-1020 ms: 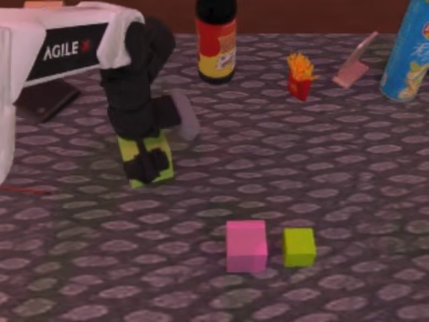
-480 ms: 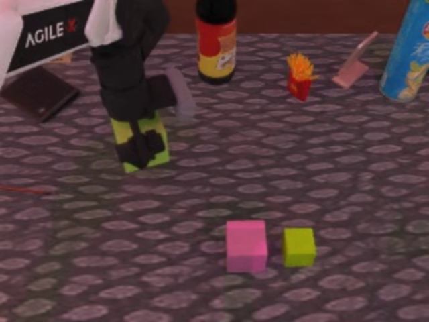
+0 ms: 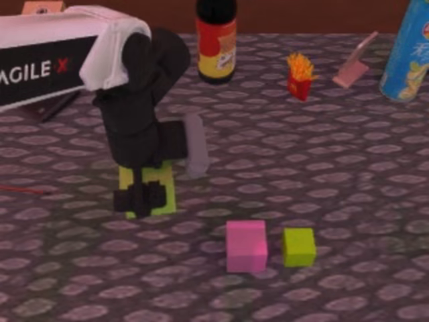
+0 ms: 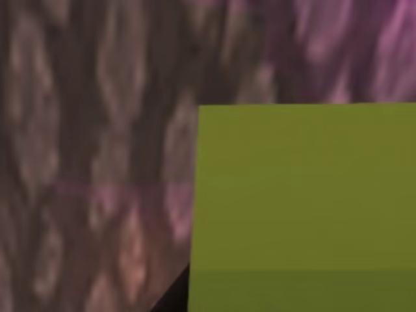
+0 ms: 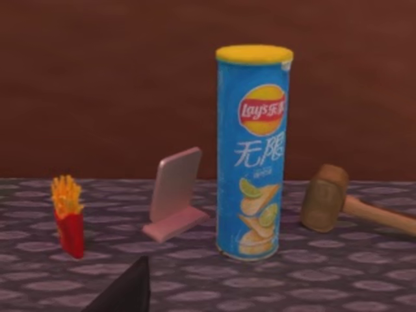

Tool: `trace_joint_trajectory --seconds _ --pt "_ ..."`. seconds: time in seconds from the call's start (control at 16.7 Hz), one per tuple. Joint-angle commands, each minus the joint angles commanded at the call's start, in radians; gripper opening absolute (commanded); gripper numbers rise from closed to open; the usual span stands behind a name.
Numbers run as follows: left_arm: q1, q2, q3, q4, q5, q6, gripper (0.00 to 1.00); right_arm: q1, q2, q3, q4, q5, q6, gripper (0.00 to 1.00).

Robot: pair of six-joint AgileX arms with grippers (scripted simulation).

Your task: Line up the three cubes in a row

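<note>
My left gripper (image 3: 141, 198) is shut on the large yellow-green cube (image 3: 165, 185), left of the table's middle; its black fingers (image 3: 133, 199) clamp the cube from above. In the left wrist view that cube (image 4: 302, 208) fills the lower right. The pink cube (image 3: 246, 245) and the small yellow-green cube (image 3: 298, 246) sit side by side near the front, a small gap between them, to the right of and nearer the front than the held cube. My right arm stays parked out of the top view; only a dark tip of the right gripper (image 5: 129, 291) shows.
Along the back stand a sauce bottle (image 3: 216, 41), a red fries packet (image 3: 300, 75), a pink stand (image 3: 354, 66) and a blue chips can (image 3: 409, 50). A wooden hammer (image 5: 328, 205) lies beside the can. A peach box (image 3: 41, 7) peeks out at the back left.
My left arm has carried the large yellow-green cube toward the front and slightly right, closer to the pink cube. The pink and small cubes have not moved.
</note>
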Motion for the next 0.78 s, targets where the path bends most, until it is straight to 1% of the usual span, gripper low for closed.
trace_joint_trajectory --seconds 0.24,0.6,0.78 --pt "-0.067 -0.122 -0.141 0.030 0.000 0.039 0.00 0.000 0.000 0.000 0.000 0.000 0.000 1.00" --pt "-0.067 -0.126 -0.151 0.033 0.000 0.042 0.00 0.000 0.000 0.000 0.000 0.000 0.000 1.00" --pt "-0.069 -0.096 -0.192 0.104 0.000 0.037 0.00 0.000 0.000 0.000 0.000 0.000 0.000 1.00"
